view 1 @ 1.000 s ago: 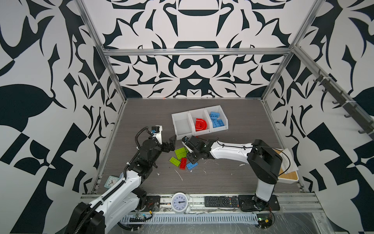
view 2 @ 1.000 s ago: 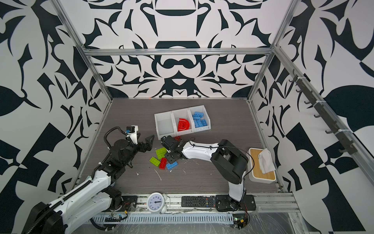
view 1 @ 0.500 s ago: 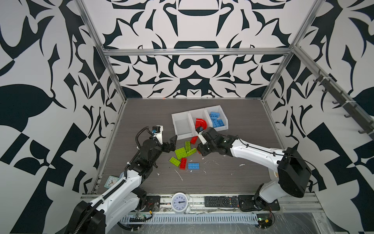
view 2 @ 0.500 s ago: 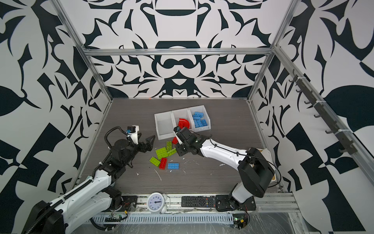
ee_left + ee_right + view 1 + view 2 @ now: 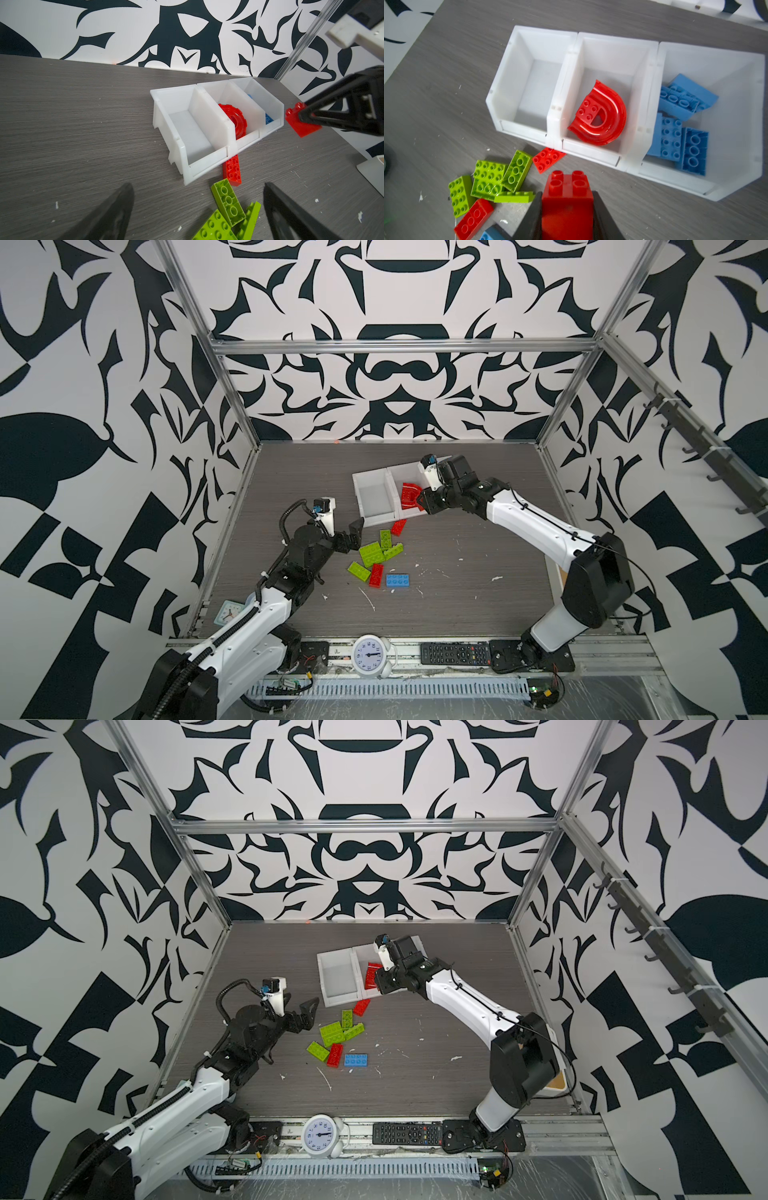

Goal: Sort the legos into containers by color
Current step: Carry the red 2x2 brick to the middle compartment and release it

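Right gripper (image 5: 566,199) clamped red brick (image 5: 566,187) just short of containers (image 5: 652,68); early release risked missing middle bin (image 5: 591,154). Left gripper (image 5: 198,187) stood apart.

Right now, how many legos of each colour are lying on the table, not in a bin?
Green legos: 4
Red legos: 2
Blue legos: 1
Total: 7
The right end effector holds one more red brick.

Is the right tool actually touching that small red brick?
Touching. The right wrist view shows the right tool clamped against both sides of the small red brick, with no gap.
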Robot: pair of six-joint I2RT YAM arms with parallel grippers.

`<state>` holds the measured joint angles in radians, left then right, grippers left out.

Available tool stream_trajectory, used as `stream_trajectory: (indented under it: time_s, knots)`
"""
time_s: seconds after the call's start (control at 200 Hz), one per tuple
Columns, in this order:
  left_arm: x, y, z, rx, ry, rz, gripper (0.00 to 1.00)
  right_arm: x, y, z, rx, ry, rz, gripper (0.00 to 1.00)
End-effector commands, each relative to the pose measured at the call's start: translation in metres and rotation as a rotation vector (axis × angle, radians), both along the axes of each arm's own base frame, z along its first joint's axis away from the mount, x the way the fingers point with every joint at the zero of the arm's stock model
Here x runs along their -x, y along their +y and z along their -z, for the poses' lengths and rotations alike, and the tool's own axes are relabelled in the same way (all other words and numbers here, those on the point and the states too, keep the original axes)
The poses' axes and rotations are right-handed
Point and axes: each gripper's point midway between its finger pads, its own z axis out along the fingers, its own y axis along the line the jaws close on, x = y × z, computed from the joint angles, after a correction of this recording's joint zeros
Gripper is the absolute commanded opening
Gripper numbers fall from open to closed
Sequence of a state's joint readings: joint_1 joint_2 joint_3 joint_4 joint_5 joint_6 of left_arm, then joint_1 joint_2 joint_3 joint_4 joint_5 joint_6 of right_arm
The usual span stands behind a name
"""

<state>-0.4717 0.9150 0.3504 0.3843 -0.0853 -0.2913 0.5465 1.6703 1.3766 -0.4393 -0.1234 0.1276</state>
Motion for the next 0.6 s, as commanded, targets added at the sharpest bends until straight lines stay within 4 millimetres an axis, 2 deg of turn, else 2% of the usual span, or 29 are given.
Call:
stream_trajectory:
  time_s: [0.0, 0.165, 0.24, 0.595]
  knots:
    - [0.000, -0.002, 0.001, 0.006, 0.000, 0.007, 0.99, -0.024, 0.001, -0.007, 0.026, -0.034, -0.027, 0.24]
    - [-0.001, -0.001, 0.003, -0.001, 0.004, 0.002, 0.99, -0.061, 0.003, -0.004, 0.004, -0.023, -0.053, 0.25]
    - [-0.001, -0.001, 0.002, -0.003, 0.004, 0.002, 0.99, -0.075, 0.006, 0.005, 0.006, 0.000, -0.064, 0.25]
    - [0.000, 0.001, 0.001, -0.005, 0.000, -0.006, 0.99, -0.105, 0.006, 0.021, -0.004, 0.027, -0.057, 0.29]
